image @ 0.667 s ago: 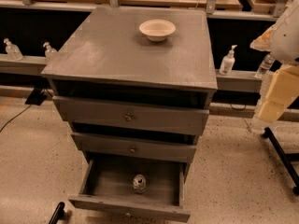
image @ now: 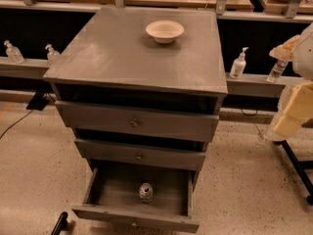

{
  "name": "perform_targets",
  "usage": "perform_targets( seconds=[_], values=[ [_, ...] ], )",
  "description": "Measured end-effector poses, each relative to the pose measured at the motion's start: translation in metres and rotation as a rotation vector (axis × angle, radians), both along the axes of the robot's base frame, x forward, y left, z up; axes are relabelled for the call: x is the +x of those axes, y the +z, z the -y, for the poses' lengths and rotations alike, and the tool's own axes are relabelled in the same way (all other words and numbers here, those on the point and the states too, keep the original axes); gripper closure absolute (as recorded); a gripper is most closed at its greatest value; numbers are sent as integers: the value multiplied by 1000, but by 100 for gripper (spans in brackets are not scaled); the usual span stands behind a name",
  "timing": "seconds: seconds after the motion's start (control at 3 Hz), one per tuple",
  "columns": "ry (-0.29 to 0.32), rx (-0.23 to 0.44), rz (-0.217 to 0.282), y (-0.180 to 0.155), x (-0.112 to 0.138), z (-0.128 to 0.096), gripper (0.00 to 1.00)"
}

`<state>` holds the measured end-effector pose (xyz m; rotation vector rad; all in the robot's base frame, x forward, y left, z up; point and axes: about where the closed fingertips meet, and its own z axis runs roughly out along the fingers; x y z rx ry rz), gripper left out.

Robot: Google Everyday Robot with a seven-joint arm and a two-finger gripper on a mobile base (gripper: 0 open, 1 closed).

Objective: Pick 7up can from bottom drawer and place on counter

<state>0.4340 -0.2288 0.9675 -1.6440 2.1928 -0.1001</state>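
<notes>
The 7up can [image: 145,192] stands upright on the grey floor of the open bottom drawer [image: 112,190], near the middle and toward the front. The counter [image: 122,53] is the flat grey top of the drawer cabinet. Pale segments of my gripper [image: 292,109] show at the right edge, level with the upper drawers and well away from the can. My gripper is open.
A cream bowl [image: 165,31] sits at the back of the counter. Two shut drawer fronts with round knobs [image: 134,123] are above the open drawer. Clear pump bottles [image: 238,63] stand on a ledge behind. A black bar [image: 59,223] lies on the floor at bottom left.
</notes>
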Motion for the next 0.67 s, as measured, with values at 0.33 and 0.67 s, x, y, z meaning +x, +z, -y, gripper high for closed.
perform_targets(
  seconds=[0.33,0.67],
  values=[
    [0,0,0,0,0,0,0],
    [8,92,-17,-12,3,0,0]
  ],
)
